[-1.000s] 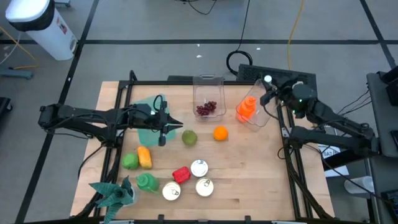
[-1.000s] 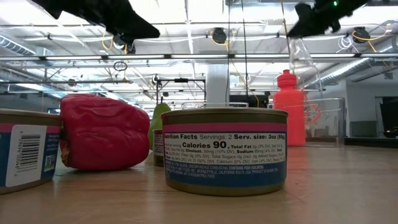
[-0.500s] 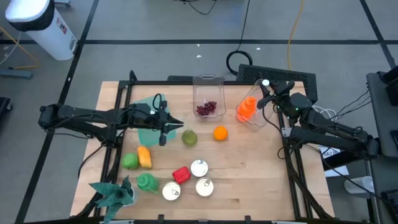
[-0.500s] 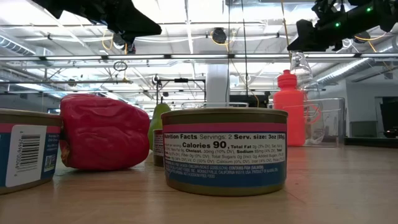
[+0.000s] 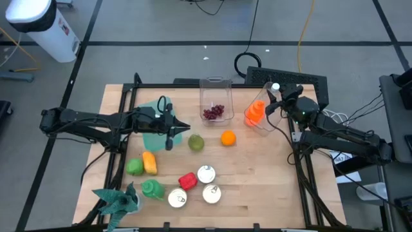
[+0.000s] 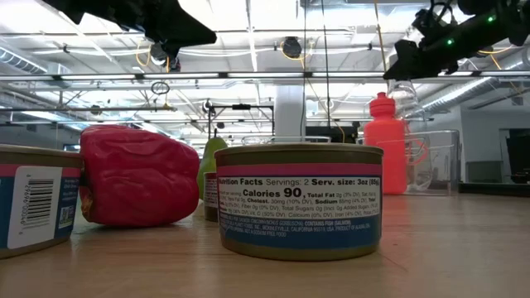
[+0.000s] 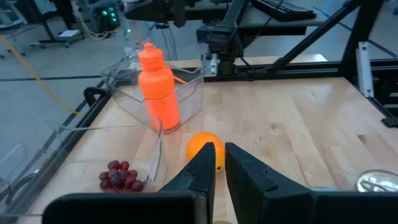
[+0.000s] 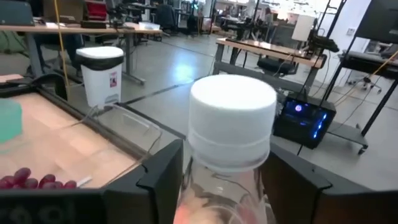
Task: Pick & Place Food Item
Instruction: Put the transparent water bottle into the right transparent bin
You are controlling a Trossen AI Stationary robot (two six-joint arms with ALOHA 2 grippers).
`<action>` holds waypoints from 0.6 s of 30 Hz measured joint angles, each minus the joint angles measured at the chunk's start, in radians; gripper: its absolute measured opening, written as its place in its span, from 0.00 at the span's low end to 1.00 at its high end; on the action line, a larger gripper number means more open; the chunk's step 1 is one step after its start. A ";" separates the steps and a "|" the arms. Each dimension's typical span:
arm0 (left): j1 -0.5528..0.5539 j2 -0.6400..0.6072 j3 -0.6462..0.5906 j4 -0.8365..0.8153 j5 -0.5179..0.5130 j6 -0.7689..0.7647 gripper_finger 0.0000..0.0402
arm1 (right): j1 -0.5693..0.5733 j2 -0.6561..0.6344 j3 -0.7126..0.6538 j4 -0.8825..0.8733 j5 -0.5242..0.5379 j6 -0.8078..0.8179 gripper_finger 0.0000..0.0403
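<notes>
Letting go of the clear bottle (image 8: 224,186) cleanly looks like the step in hand: the right pincer (image 8: 227,180) sits at the far right of the desk (image 5: 257,174), its jaws part-open astride the bottle's neck just under the white cap (image 8: 232,127), with a sliver of daylight on one side, so it seems to clamp nothing. To do this well, I would widen the jaws evenly until both fingers stand clear of the neck, then lift straight up along the bottle, so that no finger drags the cap sideways and tips it against the orange bottle (image 5: 255,111) close beside it in the clear bin (image 5: 267,124). The clear bottle stands roughly upright, long axis near vertical and cap pointing up; in the low view it rises just behind the orange one, though its foot is hidden. The left pincer (image 5: 168,138) waits closed and empty over the desk's left middle.
</notes>
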 joint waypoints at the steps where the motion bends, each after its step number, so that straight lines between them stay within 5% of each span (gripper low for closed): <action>1: 0.000 0.000 0.000 0.000 -0.007 -0.002 0.10 | 0.000 -0.003 0.000 0.000 0.000 0.000 0.50; 18: 0.000 0.000 0.000 -0.016 -0.009 0.005 0.10 | 0.000 -0.126 0.001 0.017 0.001 -0.010 0.71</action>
